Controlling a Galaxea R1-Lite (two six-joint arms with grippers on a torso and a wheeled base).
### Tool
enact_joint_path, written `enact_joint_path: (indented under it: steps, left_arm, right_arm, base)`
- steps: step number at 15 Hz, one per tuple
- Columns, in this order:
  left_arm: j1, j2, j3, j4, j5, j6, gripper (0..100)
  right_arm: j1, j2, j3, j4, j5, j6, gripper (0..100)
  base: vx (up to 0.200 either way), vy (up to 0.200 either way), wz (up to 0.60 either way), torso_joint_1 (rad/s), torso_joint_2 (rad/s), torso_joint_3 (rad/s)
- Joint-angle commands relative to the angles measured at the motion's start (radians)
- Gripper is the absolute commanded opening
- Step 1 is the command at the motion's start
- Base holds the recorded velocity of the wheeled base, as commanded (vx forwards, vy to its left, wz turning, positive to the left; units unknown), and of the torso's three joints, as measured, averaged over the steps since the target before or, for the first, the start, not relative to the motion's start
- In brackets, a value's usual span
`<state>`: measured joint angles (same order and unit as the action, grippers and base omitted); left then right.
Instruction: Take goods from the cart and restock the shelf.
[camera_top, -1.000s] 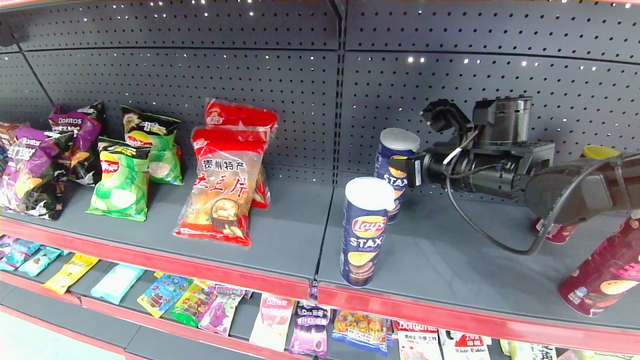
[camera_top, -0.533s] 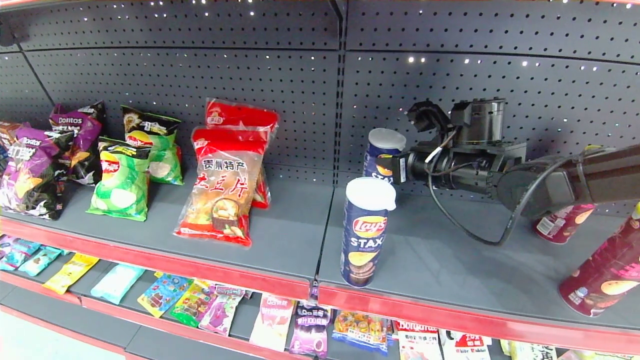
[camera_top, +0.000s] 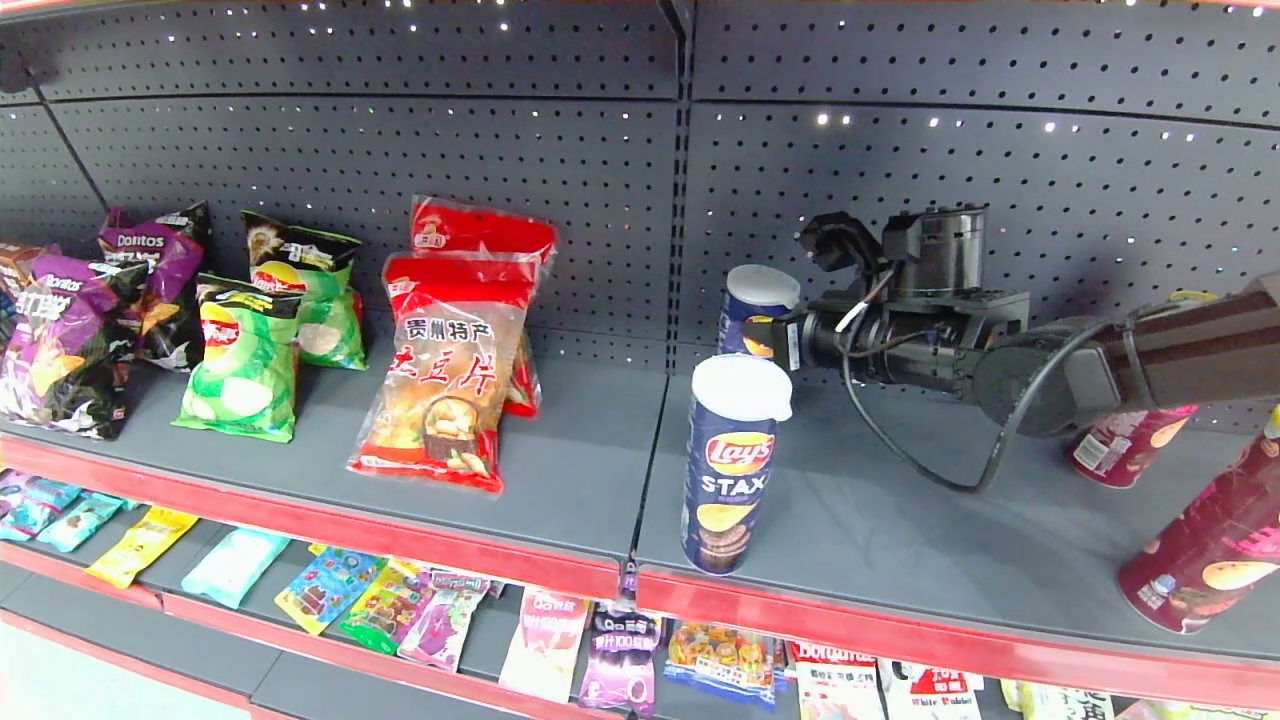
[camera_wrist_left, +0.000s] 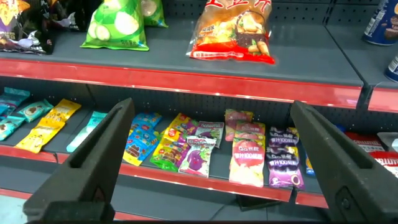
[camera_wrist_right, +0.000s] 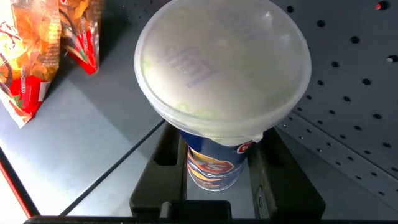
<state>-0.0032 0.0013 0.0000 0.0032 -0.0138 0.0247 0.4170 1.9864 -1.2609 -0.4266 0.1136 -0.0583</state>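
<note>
Dark-blue cardboard chip tube (camera_top: 757, 310) w/ white plastic lid stands upright at back of grey metal shelf (camera_top: 560, 470) w/ red front lip, near black pegboard (camera_top: 400, 150), pinched by right tool (camera_top: 785, 338). Twin tube (camera_top: 728, 465) at front lip hides its base. Twin's label has red-yellow logo, white lettering and chip pics. Right wrist view looks down on the lid (camera_wrist_right: 224, 68), fingers (camera_wrist_right: 165, 162) either side of tube. Left tool (camera_wrist_left: 211, 106) spread wide, facing lower shelf's bright sachets (camera_wrist_left: 199, 152).

Right gripper (camera_top: 772, 340) extended level, clamped; left gripper (camera_wrist_left: 211, 109) fingers (camera_wrist_left: 99, 162) splayed.
</note>
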Motion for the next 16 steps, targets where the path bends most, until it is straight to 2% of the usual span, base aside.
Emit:
enact_joint_path:
  steps: [1,11,12,16]
  left_arm:
    - [0.0,0.0,0.0,0.0,0.0,0.0,100]
    - [0.0,0.0,0.0,0.0,0.0,0.0,100]
    - [0.0,0.0,0.0,0.0,0.0,0.0,100]
    - [0.0,0.0,0.0,0.0,0.0,0.0,100]
  right_arm:
    - [0.0,-0.003,0.001,0.0,0.0,0.0,0]
    - [0.017,-0.006,0.017,0.0,-0.003,0.0,0]
    - [0.017,-0.006,0.023,0.0,-0.003,0.0,100]
    - [0.019,-0.012,0.031,-0.001,-0.005,0.026,100]
  base:
    - [0.0,0.0,0.0,0.0,0.0,0.0]
    - [0.0,0.0,0.0,0.0,0.0,0.0]
    - [0.0,0.0,0.0,0.0,0.0,0.0]
    - [0.0,0.0,0.0,0.0,0.0,0.0]
